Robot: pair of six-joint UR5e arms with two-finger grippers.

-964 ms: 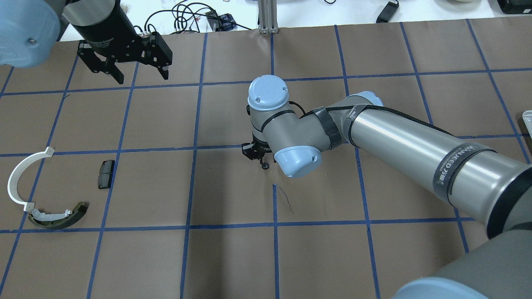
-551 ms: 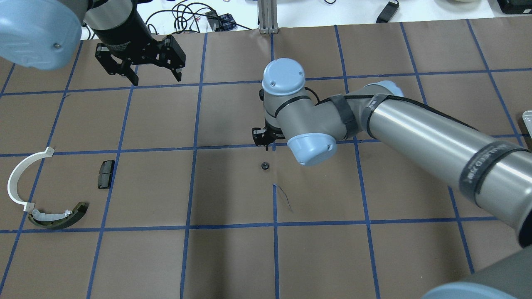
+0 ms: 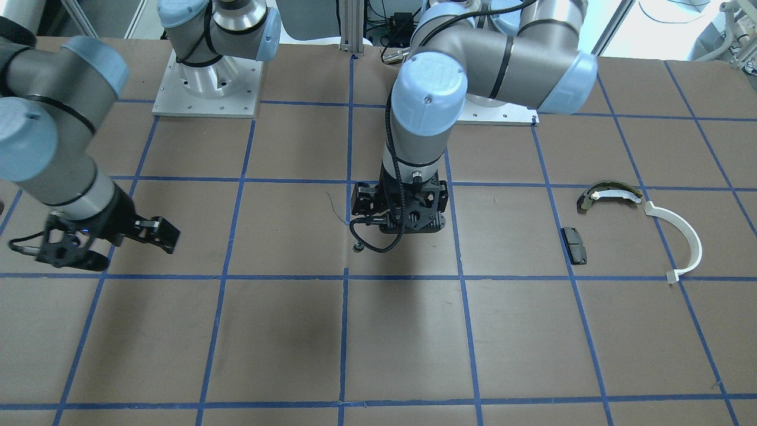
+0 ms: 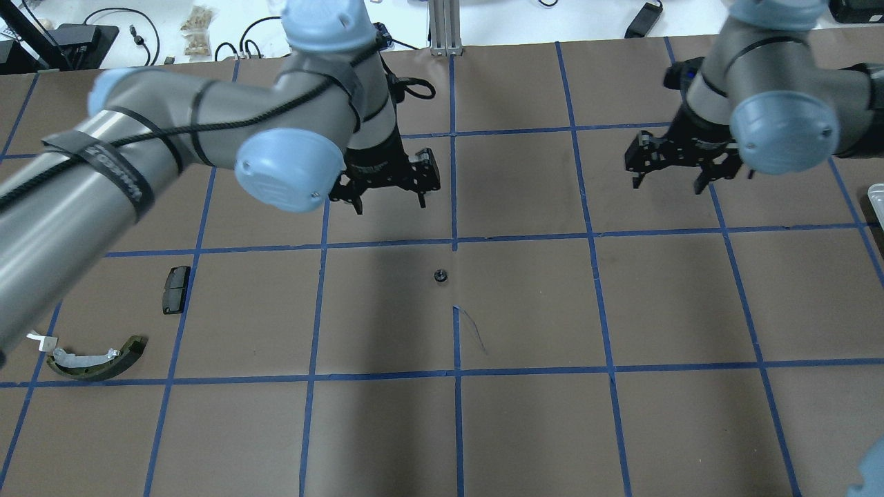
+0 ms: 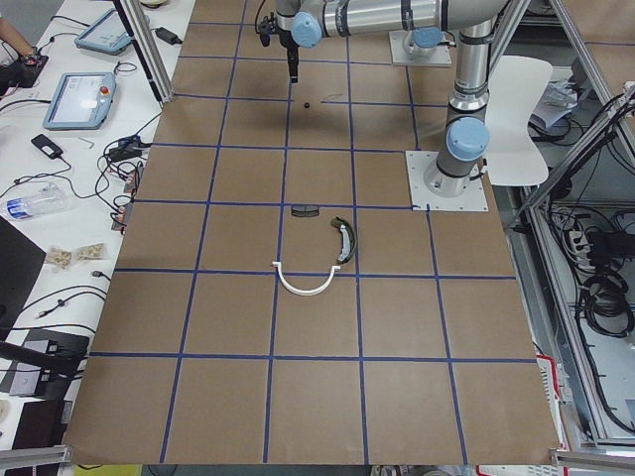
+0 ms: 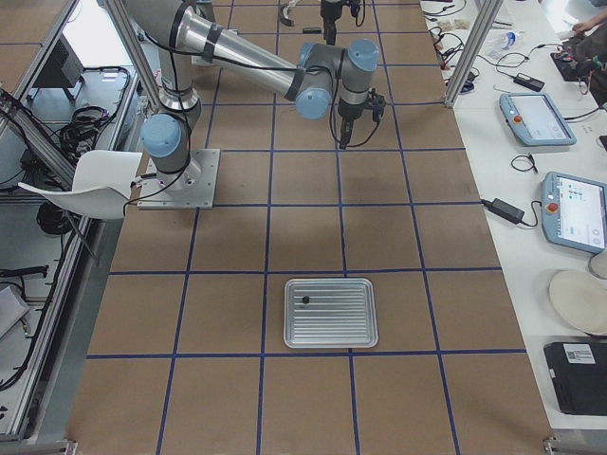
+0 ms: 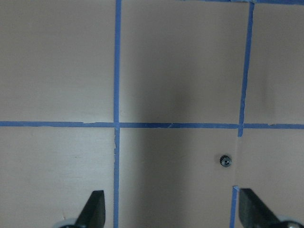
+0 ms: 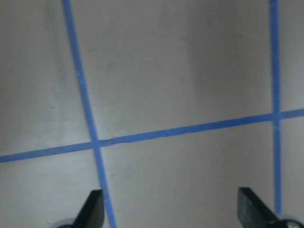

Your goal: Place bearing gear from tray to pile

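Two pincers gape wide in the overhead view: the left gripper (image 4: pixel 390 204) hovers at 11 o'clock of the bearing gear (image 4: pixel 440 276), which lies loose mid-table, and the right gripper (image 4: pixel 666 185) hangs empty at 2 o'clock. In the left wrist view the gear sits at 4 o'clock of centre. In the front-facing view the pile (image 3: pixel 609 191) lies well apart at 3 o'clock. This looks like a mid-table relay; next, centre over the gear, descend, close and carry it there.
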